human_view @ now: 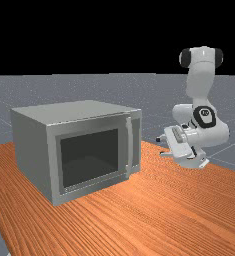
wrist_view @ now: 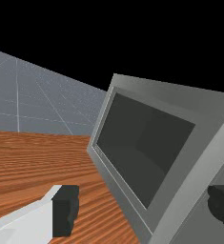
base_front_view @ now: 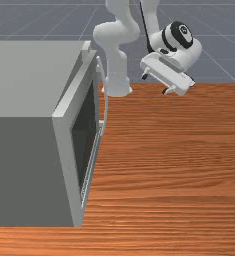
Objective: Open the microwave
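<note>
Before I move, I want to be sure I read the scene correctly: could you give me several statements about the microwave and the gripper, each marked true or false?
1. The microwave stands on the wooden table. True.
2. In the far view, the dark door window is left of the upright door handle. True.
3. The gripper is clamped on the door handle. False: it is apart from the handle.
4. The gripper's two fingers stand apart. True.
5. The microwave door is swung wide open. False: it is shut or nearly so.
</note>
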